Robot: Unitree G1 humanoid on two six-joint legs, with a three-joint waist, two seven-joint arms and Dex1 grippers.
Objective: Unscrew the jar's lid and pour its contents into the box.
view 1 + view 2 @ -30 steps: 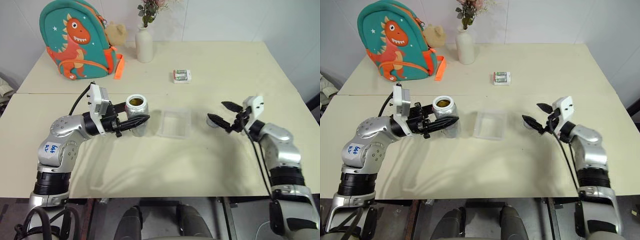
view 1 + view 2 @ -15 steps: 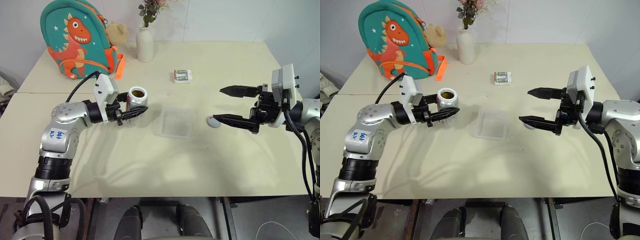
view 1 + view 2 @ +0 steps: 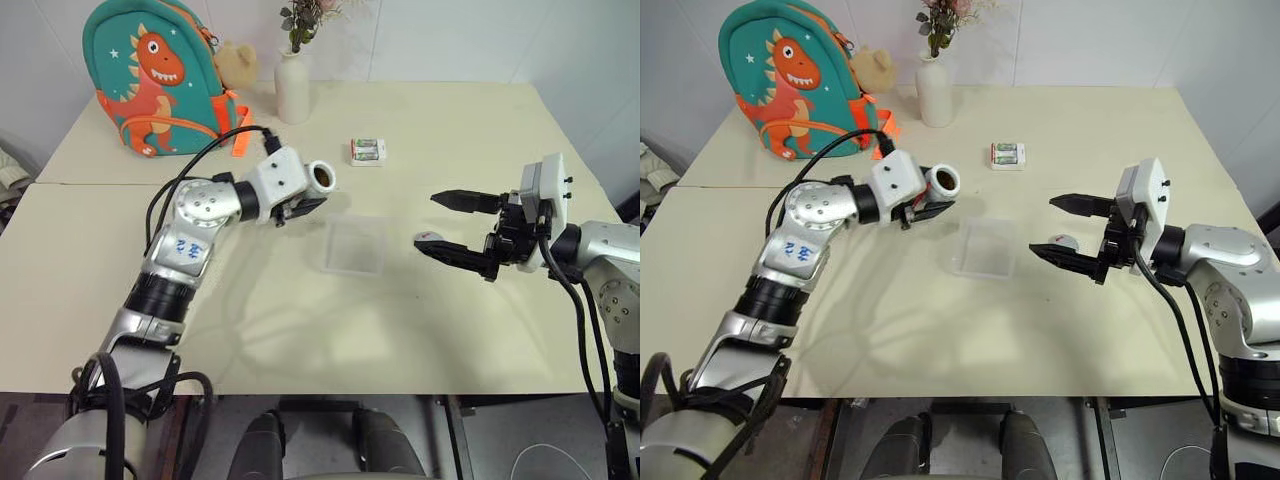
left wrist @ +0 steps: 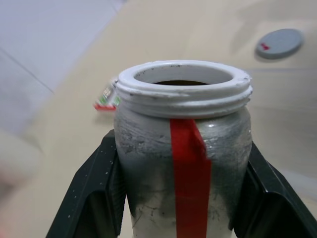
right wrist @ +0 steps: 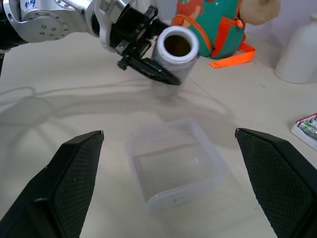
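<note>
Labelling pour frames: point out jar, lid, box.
jar (image 3: 941, 182), right eye view, open white rim.
lid (image 3: 428, 238), left eye view, grey top face.
box (image 5: 174, 168), right wrist view, clear floor inside the walls.

Staged test room: plain tables (image 3: 420, 330), white walls, dinosaur backpack (image 3: 150, 75).

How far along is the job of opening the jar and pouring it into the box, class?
Done: the lid is off, lying on the table beside the open right gripper. In hand: the left gripper holds the open jar tipped toward the box. Left: pouring; the box looks empty.
</note>
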